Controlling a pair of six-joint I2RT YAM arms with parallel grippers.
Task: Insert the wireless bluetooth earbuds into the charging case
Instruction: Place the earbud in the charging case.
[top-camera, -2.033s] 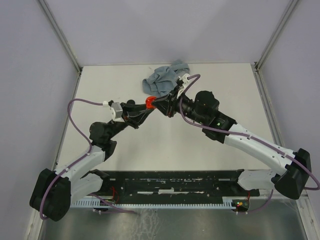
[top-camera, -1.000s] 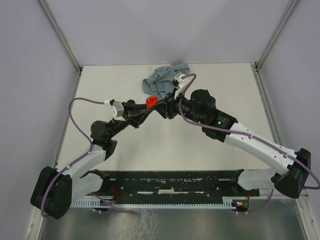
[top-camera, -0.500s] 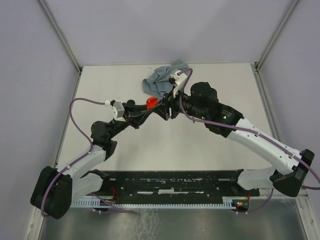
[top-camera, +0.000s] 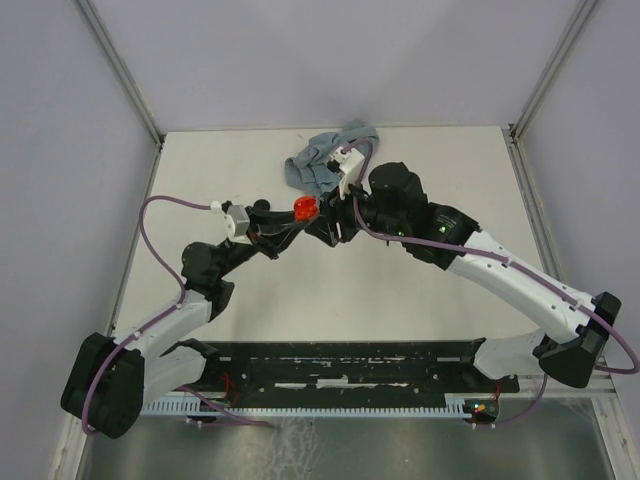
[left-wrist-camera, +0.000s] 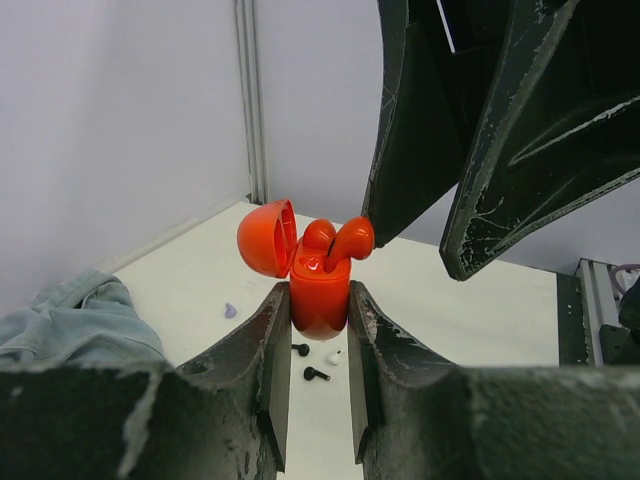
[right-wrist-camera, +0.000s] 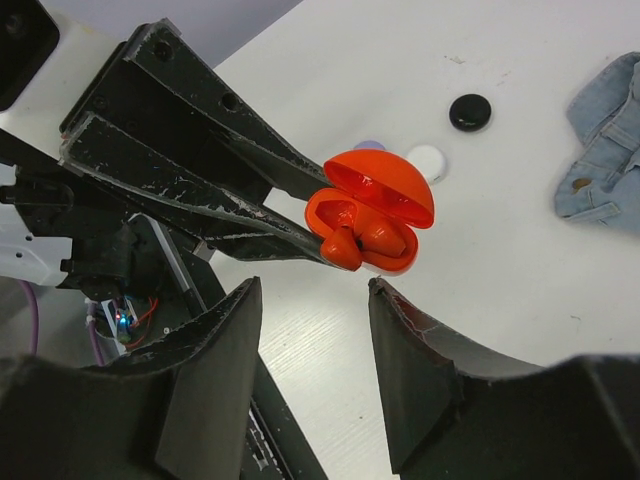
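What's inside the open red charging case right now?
Two red earbuds sit in the charging case, lid flipped open. One leans out, apparently not fully seated. Their stems are hidden inside the case, and the left gripper covers its sides.

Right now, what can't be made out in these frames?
- Top view: the inside of the charging case is too small to see.
- Left wrist: how deep the red earbuds sit; the case wall hides their stems.
- Left wrist: loose bits on the table are too tiny to identify; the left gripper blocks the rest.
- Right wrist: lilac disc is mostly behind the lid; denim cloth is cut by the frame edge.
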